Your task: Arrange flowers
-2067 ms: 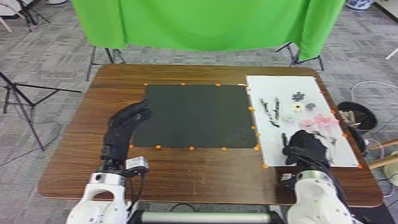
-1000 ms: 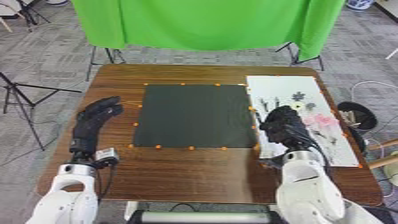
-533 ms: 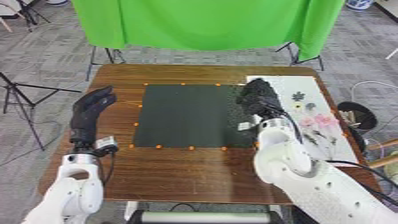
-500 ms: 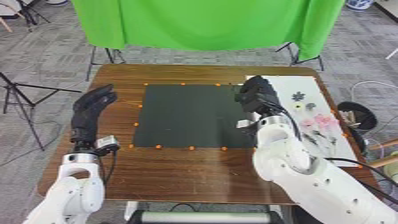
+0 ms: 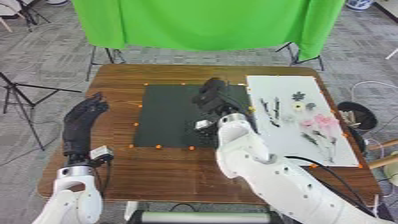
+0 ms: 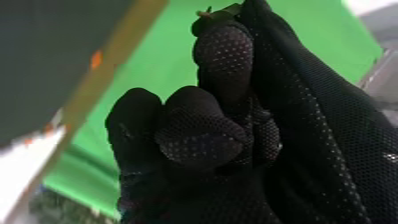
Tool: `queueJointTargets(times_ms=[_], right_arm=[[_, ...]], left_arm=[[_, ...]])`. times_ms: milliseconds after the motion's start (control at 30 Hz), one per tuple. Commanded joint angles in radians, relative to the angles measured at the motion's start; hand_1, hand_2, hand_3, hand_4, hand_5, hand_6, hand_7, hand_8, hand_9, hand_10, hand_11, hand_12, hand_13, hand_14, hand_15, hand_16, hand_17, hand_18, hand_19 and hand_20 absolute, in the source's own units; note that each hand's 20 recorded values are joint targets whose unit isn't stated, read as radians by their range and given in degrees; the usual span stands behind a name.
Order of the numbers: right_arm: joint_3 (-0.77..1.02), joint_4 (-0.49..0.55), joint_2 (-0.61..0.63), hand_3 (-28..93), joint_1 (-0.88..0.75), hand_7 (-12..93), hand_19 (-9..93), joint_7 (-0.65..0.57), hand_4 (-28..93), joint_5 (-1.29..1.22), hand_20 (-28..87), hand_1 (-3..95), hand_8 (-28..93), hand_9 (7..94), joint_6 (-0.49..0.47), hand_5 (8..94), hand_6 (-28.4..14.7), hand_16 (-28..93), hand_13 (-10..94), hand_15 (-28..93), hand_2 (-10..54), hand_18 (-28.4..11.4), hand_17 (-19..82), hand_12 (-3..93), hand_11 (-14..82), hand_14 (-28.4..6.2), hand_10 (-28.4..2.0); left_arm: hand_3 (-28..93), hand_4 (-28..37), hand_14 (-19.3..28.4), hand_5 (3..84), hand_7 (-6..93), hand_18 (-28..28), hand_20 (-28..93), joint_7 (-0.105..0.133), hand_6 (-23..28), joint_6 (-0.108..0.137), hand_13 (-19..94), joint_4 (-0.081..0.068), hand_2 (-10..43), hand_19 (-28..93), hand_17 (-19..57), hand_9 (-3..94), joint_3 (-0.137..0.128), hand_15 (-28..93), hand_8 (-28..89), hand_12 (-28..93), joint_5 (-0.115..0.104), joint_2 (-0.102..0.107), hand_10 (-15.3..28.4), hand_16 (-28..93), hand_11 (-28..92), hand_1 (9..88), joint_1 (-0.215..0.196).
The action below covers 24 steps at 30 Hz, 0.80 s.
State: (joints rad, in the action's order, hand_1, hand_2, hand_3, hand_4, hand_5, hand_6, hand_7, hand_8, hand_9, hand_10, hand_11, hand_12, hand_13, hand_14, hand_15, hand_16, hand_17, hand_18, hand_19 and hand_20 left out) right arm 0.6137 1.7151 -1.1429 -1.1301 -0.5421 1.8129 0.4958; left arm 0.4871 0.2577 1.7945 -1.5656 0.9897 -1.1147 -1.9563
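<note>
My right hand (image 5: 211, 100) is above the upper right part of the black board (image 5: 169, 125). In the right wrist view the same hand (image 6: 222, 145) has its fingers and thumb pinched together on a small green-brown sprig (image 6: 205, 13), mostly hidden by the glove. On the white sheet (image 5: 266, 85) lie a dark leafy piece (image 5: 298, 96), a pale yellow flower (image 5: 298, 106), a grey flower (image 5: 310, 106), pink flowers (image 5: 322, 120), dark stems (image 5: 276, 107) and green sprigs (image 5: 318, 134). My left hand (image 5: 81, 120), its fingers relaxed, stays left of the board.
Orange markers (image 5: 159, 147) line the board's edges, and others run along the sheet. A dark bin (image 5: 358, 116) stands just off the table's right side. Behind the table's far edge hangs a green cloth (image 5: 209, 25).
From over the white sheet, my right hand has travelled left, over the black board, uncovering the sheet's dark stems. My left hand has withdrawn from the board's left side to the table's left part.
</note>
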Motion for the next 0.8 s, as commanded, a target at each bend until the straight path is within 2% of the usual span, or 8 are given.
queueJointTargets(times_ms=[33,67,100,167,200,233,533,800], right_arm=[[-0.094,-0.018,-0.036,63,0.038,37,92,0.0,7,-0.023,49,57.8,21,89.1,-0.017,73.9,-3.5,37,89,65,-9.5,-8.1,67,51.9,28.6,-1.8,-10.9],[-0.116,-0.025,-0.04,63,0.045,37,92,0.001,7,-0.024,49,57.9,21,89.1,-0.007,73.8,-3.5,37,88,65,-9.5,-8.0,67,51.9,28.7,-1.8,-10.9],[-0.13,-0.031,-0.045,62,0.049,38,92,0.004,6,-0.023,48,58.0,21,89.0,-0.007,73.7,-3.5,37,88,65,-9.5,-7.9,67,51.8,28.7,-1.8,-10.9],[-0.17,-0.043,-0.052,63,0.064,38,92,0.009,5,-0.036,48,58.1,21,88.9,0.009,73.4,-3.5,38,88,64,-9.5,-7.9,67,51.8,28.7,-1.8,-10.8],[-0.188,-0.034,-0.046,63,0.064,38,92,0.001,5,-0.03,48,58.0,21,88.8,0.01,73.2,-3.5,38,88,64,-9.5,-7.9,67,51.8,28.5,-1.8,-10.8],[-0.21,-0.041,-0.048,63,0.072,38,92,0.005,5,-0.036,48,58.0,20,88.8,0.028,73.2,-3.6,37,88,64,-9.5,-7.9,67,51.7,28.4,-1.8,-10.8],[-0.248,-0.084,-0.075,63,0.072,39,91,0.001,4,-0.13,48,58.2,20,88.9,0.051,73.0,-3.6,37,88,64,-9.5,-7.8,67,51.3,27.9,-1.6,-10.8],[-0.26,-0.115,-0.103,63,0.099,39,91,-0.008,3,-0.315,47,58.4,19,88.8,0.149,72.7,-3.9,37,88,63,-9.5,-7.4,68,50.7,27.7,-1.7,-10.7]], left_arm=[[74,-20.1,16.5,48.5,21.7,12.4,15,0.024,2.1,-0.048,39,-0.02,0.1,15,6.6,47.4,-0.003,22,-9,14,-0.004,0.004,13.2,0,26,25.6,-0.054],[75,-20.0,16.4,48.4,21.6,12.4,15,0.024,2.1,-0.061,39,-0.02,-1.3,15,6.6,47.4,-0.008,22,-9,14,-0.006,0.005,13.2,0,26,24.7,-0.062],[76,-19.9,16.3,48.2,21.5,12.4,15,0.022,1.9,-0.074,39,-0.022,-2.3,14,6.6,47.3,-0.014,21,-9,14,0.001,0.002,13.1,0,25,24.0,-0.068],[77,-20.0,16.3,47.9,21.5,12.4,15,0.024,1.7,-0.078,39,-0.023,-3.6,14,6.7,47.2,-0.012,21,-8,14,-0.002,0.006,12.9,0,25,22.8,-0.078],[78,-20.0,16.2,47.8,21.4,12.3,15,0.021,1.7,-0.086,39,-0.025,-4.1,13,6.8,47.1,-0.015,20,-8,14,-0.002,0.001,12.9,0,25,22.3,-0.079],[78,-20.1,16.1,47.8,21.3,12.3,15,0.024,1.7,-0.08,39,-0.027,-4.4,13,6.8,47.0,-0.008,20,-8,14,-0.01,0.003,12.9,0,25,22.1,-0.078],[78,-20.8,16.1,47.5,20.9,12.3,15,0.008,1.5,-0.084,39,-0.029,-4.9,12,6.8,46.9,0.01,19,-8,15,-0.001,-0.005,12.9,1,24,21.7,-0.069],[77,-20.7,16.1,47.6,20.7,12.3,15,-0.012,1.7,-0.106,39,-0.031,-5.1,12,6.7,46.9,0.024,19,-8,15,0.01,-0.001,13.0,1,24,21.7,-0.044]])
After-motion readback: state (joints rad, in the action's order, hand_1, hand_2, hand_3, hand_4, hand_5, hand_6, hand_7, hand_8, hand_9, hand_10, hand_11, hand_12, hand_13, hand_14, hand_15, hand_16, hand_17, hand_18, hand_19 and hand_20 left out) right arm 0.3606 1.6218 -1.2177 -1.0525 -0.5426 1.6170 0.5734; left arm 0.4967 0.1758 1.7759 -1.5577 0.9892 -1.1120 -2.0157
